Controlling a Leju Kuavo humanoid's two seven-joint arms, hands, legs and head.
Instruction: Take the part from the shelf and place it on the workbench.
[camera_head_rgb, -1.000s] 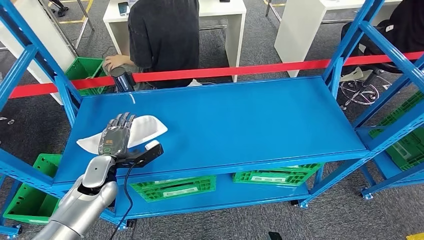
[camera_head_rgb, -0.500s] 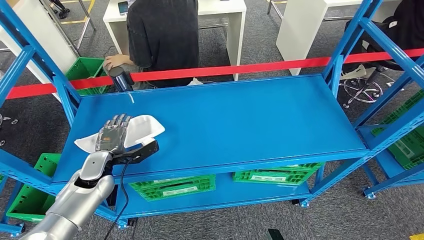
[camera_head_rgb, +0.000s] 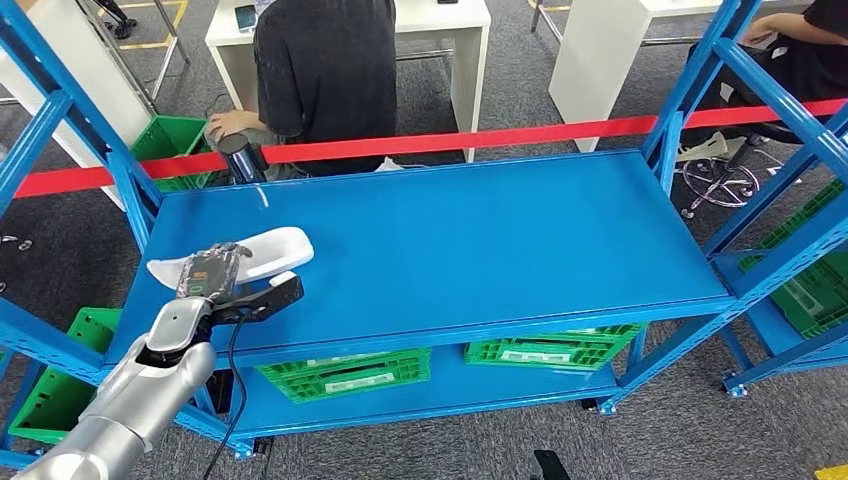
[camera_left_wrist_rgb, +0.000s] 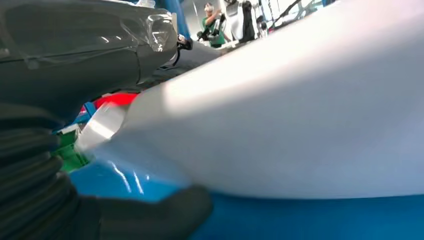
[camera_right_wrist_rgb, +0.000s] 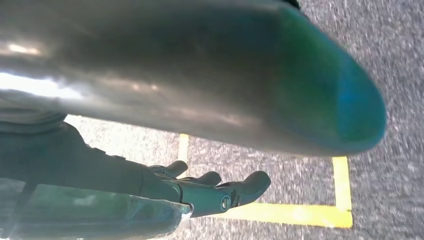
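The blue shelf carries the white part near its left end, low enough for a reach from above. The part lies directly beneath the left hand, whose fingers curl over its top edge, apparently closing to grip. The right hand hangs by the floor, fingers loosely apart, holding nothing.

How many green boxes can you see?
6: two under the blue shelf, at and; two left on the floor, and; two far right, and. More may be hidden.
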